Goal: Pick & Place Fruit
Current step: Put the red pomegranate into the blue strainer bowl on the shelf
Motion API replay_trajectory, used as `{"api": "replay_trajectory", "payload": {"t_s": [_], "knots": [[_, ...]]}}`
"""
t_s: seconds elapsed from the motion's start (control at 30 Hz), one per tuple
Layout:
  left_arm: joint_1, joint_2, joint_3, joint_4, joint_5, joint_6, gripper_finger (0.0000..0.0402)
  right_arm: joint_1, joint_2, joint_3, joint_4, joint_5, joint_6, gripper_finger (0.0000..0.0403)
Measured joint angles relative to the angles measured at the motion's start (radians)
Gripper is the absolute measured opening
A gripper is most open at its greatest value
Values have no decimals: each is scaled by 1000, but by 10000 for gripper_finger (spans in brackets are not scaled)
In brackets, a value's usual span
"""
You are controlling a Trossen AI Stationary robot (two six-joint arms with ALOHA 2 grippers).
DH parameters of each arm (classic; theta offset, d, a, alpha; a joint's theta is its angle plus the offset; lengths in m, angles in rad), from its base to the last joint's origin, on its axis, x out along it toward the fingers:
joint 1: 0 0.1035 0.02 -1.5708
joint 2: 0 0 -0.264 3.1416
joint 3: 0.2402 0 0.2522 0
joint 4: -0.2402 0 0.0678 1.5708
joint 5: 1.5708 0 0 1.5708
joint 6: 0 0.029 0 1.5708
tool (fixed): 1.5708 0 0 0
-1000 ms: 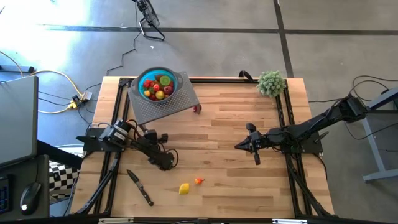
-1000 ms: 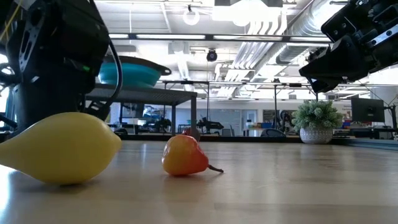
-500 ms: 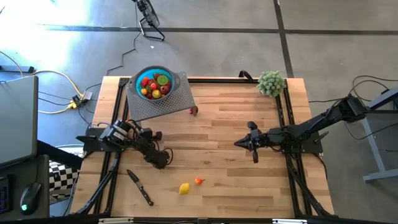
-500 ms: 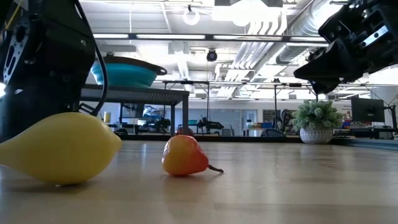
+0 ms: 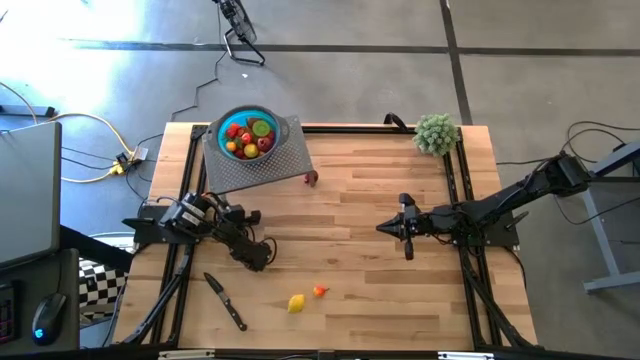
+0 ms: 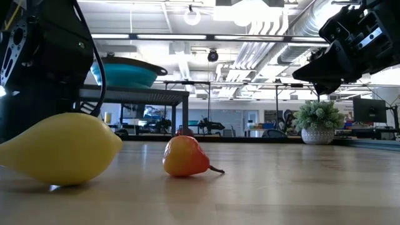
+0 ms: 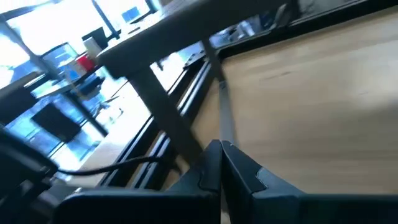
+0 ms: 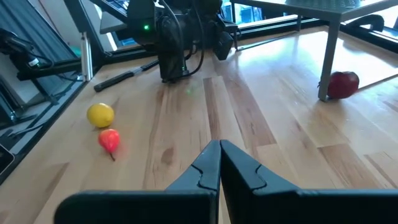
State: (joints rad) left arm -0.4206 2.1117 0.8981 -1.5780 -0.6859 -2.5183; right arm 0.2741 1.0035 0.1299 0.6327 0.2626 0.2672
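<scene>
Teal round bowl on the grey perforated stand at the tabletop's far left corner already holds several small toy fruits. Three are still out: yellow lemon-shaped fruit and orange-red pear-shaped fruit near the front edge, dark red round fruit beside the stand's leg. Left gripper sits low toward the left side, fingers shut, empty. Right gripper hovers mid-table, fingers shut, empty. Risks: both fruits up front are rounded, so a closed or off-centre approach likely nudges them rolling toward the black-handled knife or off the front edge. Arms could also clash, as both can reach that pair.
</scene>
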Motion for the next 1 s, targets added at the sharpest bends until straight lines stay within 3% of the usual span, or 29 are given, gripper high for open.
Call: {"api": "replay_trajectory", "payload": {"t_s": [0.3,0.5,0.77,0.87,1.0], "knots": [[2,3,98,21,-197,3,0,0,0,0,0,-3,-1,2],[4,3,121,193,-299,40,0,1,0,0,4,-4,-1,2],[95,3,148,317,-452,99,0,1,0,0,4,-8,-1,2],[140,3,193,390,-504,198,0,1,0,0,4,-8,-1,2],[206,3,247,581,-542,454,0,1,0,0,3,-8,-2,2]]}}
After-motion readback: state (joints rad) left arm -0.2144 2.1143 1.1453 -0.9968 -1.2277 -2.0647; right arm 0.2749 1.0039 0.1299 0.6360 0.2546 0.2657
